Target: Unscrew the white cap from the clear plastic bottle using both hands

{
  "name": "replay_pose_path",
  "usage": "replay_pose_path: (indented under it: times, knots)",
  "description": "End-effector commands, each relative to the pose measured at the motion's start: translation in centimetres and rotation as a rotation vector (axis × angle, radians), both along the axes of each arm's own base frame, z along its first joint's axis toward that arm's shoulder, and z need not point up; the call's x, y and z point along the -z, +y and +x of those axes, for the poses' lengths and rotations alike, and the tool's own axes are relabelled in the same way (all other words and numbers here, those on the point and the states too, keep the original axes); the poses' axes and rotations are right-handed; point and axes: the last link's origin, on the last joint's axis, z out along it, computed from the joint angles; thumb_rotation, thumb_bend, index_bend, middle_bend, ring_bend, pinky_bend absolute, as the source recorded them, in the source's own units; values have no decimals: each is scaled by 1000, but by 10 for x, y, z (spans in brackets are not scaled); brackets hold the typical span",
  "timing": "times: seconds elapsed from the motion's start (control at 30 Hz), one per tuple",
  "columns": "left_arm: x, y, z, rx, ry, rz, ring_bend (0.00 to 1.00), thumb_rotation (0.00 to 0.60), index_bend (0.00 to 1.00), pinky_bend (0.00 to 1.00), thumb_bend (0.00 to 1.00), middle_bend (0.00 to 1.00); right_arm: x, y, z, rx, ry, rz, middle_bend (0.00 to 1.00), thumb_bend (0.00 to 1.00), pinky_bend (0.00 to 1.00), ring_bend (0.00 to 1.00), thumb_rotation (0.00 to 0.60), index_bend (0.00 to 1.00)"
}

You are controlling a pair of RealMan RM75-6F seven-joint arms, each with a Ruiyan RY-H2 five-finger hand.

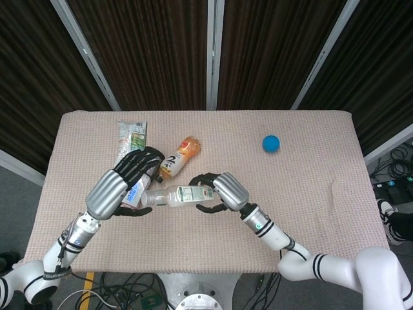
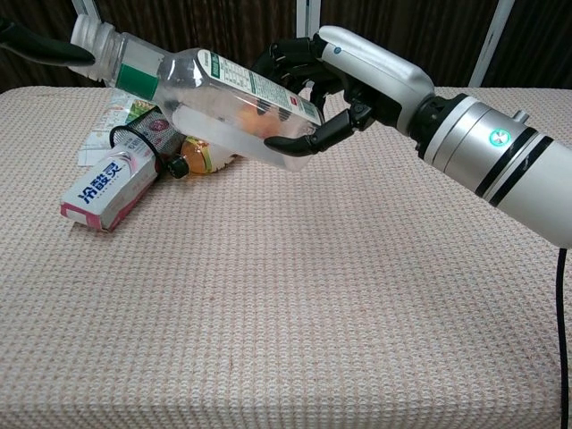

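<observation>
The clear plastic bottle [image 1: 175, 196] [image 2: 223, 94] with a white-and-green label is held off the table, lying sideways with its neck to the left. My right hand [image 1: 222, 191] [image 2: 335, 85] grips its base end, fingers wrapped around it. The white cap [image 2: 91, 32] [image 1: 144, 197] sits on the neck at the upper left of the chest view. My left hand [image 1: 124, 185] reaches over the neck, and a dark finger [image 2: 40, 43] touches the cap from the left, with the thumb below the neck in the head view. Most of that hand is outside the chest view.
A pink-and-white box [image 2: 107, 186] [image 1: 133, 192] lies under the left hand. Beside it are an orange drink bottle [image 1: 179, 155] [image 2: 202, 154] and a green-and-white packet [image 1: 131, 134]. A blue ball [image 1: 271, 143] sits far right on the beige cloth table [image 1: 310, 194].
</observation>
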Motion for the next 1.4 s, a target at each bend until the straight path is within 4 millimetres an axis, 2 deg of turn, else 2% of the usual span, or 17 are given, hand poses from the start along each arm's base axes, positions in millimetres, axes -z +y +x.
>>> replay_pose_path:
  times: [0.03,0.23,0.37,0.53,1.07,1.4]
  knots:
    - [0,-1,1,3,3,0,30,600,85,73,0,58,-1,-1,0,1,-3,-3,511,374,613,430,600,570]
    - [0,-2,-2,1,5,-7,30,600,88,73,0,58,-3,-1,-2,5,-5,-8,511,374,613,430,600,570]
    - [0,-2,-7,-9,0,-21,44,600,211,75,0,102,-5,-2,-4,7,-7,-12,512,374,613,430,600,570]
    - [0,-1,-10,-13,4,-34,53,600,266,79,2,104,-6,-2,-4,5,-9,-8,511,374,613,430,600,570]
    - [3,0,-14,-2,3,-30,53,600,381,86,229,118,-9,1,-6,6,-20,-1,517,374,615,430,600,570]
    - [4,-1,-13,6,7,-35,53,600,389,86,253,118,-11,0,-6,7,-29,3,518,373,618,430,600,570]
